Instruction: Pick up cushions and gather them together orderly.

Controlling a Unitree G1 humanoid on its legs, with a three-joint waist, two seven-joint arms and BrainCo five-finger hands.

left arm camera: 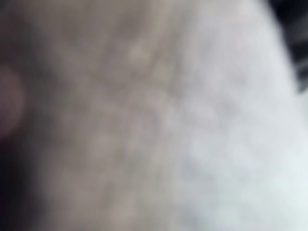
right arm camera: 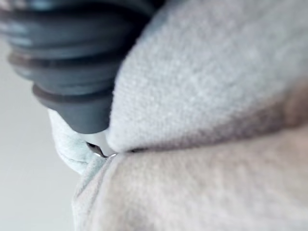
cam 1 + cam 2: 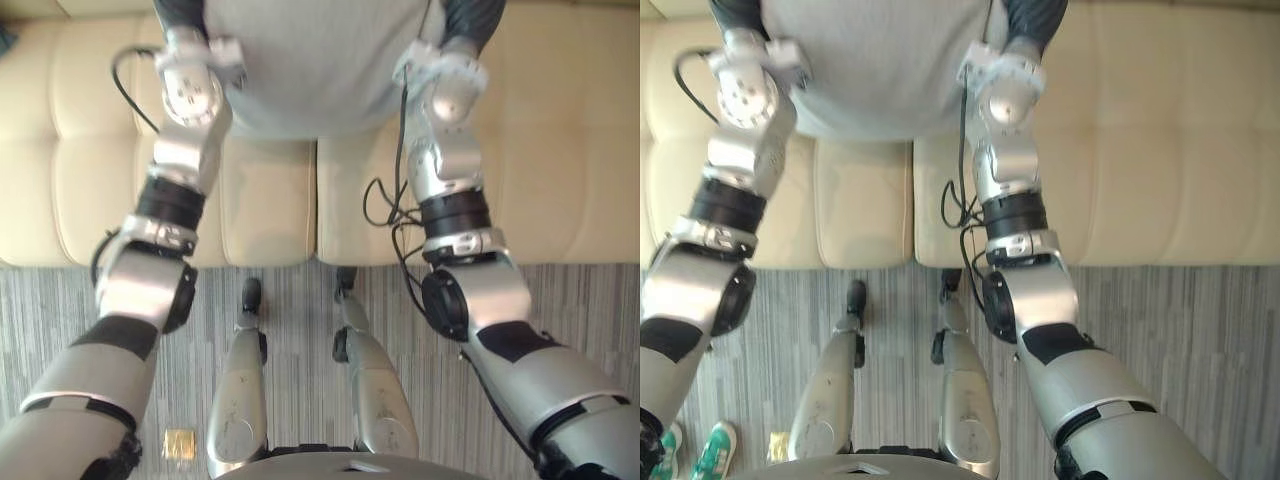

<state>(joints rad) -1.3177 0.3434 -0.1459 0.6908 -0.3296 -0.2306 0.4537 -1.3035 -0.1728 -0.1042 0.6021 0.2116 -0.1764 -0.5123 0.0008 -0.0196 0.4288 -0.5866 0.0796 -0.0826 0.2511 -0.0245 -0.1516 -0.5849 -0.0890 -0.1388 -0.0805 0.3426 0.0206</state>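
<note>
Grey cushion [image 3: 320,70] sits between both arms over the cream sofa [image 3: 560,150]. Left hand [image 3: 180,14] and right hand [image 2: 72,62] are sunk into its sides, so you can't tell the finger state. Early stage, I'd judge: the cushion is grabbed, not yet placed.

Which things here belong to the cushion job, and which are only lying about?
Job: grey cushion, left hand, right hand, cream sofa below them.
Lying about: small yellow object, person's shoes.
</note>
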